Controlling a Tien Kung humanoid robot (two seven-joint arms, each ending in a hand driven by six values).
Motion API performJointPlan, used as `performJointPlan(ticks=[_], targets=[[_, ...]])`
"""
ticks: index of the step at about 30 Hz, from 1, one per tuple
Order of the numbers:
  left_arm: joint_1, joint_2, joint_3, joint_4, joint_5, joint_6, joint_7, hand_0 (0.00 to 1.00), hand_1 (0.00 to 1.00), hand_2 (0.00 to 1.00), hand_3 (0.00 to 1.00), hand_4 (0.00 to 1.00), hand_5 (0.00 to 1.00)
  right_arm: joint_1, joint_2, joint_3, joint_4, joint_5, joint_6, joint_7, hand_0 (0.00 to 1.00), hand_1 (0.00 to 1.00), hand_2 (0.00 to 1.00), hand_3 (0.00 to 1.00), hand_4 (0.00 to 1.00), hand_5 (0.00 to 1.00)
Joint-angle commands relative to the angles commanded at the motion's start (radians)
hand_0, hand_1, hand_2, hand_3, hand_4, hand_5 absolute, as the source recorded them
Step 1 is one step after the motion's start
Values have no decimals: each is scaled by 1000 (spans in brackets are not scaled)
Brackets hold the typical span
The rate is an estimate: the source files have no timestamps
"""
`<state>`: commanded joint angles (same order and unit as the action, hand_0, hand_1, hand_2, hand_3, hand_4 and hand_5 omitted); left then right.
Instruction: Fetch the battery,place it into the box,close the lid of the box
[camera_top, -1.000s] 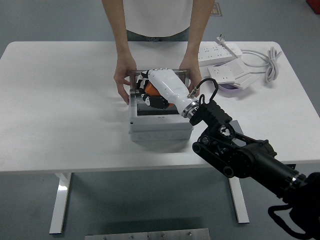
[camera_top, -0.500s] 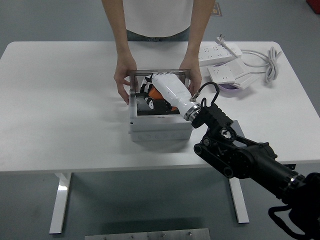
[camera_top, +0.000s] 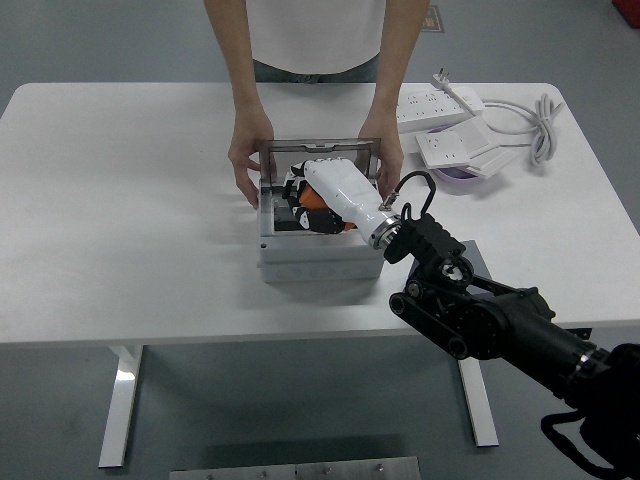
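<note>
A grey box stands at the table's middle with its clear lid raised at the back. My right hand, white with black fingers, reaches down into the box. Its fingers are curled around an orange battery, which is mostly hidden under the hand. A person stands at the far side; one hand holds the box's left rear corner and the other hand holds the right rear corner by the lid. My left arm is out of view.
White power strips and a coiled white cable lie at the back right, beside a small purple-edged dish. The table's left half is bare white surface.
My right hand has dropped lower and drawn toward me, deeper into the box, with the battery. The person's hands have stayed on the box.
</note>
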<state>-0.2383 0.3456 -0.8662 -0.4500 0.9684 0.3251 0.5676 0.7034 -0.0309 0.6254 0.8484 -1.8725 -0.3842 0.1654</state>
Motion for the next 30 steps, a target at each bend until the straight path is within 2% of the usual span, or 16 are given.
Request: performJointPlan(ticks=[14, 15, 20, 21, 26, 27, 30], targets=[[-1, 1, 2, 1, 1, 2, -3, 643, 690, 584, 596, 527, 2, -3, 1, 9, -16, 62, 42, 36, 225, 238, 313, 359, 298, 2], [-1, 1, 2, 1, 1, 2, -3, 643, 690, 584, 595, 527, 2, -3, 1, 10, -17, 63, 44, 38, 246, 263, 349, 396, 368, 2], [1, 1, 0, 0, 4, 2, -2, 643, 690, 584, 595, 527, 2, -3, 2, 16, -21, 72, 56, 44, 246, 263, 349, 396, 368, 2], [1, 1, 0, 0, 4, 2, -2, 643, 690, 584, 595, 526, 2, -3, 2, 17, -21, 73, 58, 46, 344, 358, 441, 512, 505, 2], [2, -1, -1, 0, 8, 2, 0, 643, 690, 584, 595, 526, 2, -3, 3, 26, -25, 80, 61, 54, 344, 358, 441, 512, 505, 2], [2, -1, -2, 0, 8, 1, 0, 643, 690, 579, 595, 525, 2, -3, 3, 27, -26, 82, 60, 56, 426, 436, 501, 559, 541, 23], [3, -1, -2, 0, 10, 1, 0, 643, 690, 579, 595, 525, 2, -3, 3, 30, -28, 85, 60, 57, 426, 436, 501, 559, 541, 23]])
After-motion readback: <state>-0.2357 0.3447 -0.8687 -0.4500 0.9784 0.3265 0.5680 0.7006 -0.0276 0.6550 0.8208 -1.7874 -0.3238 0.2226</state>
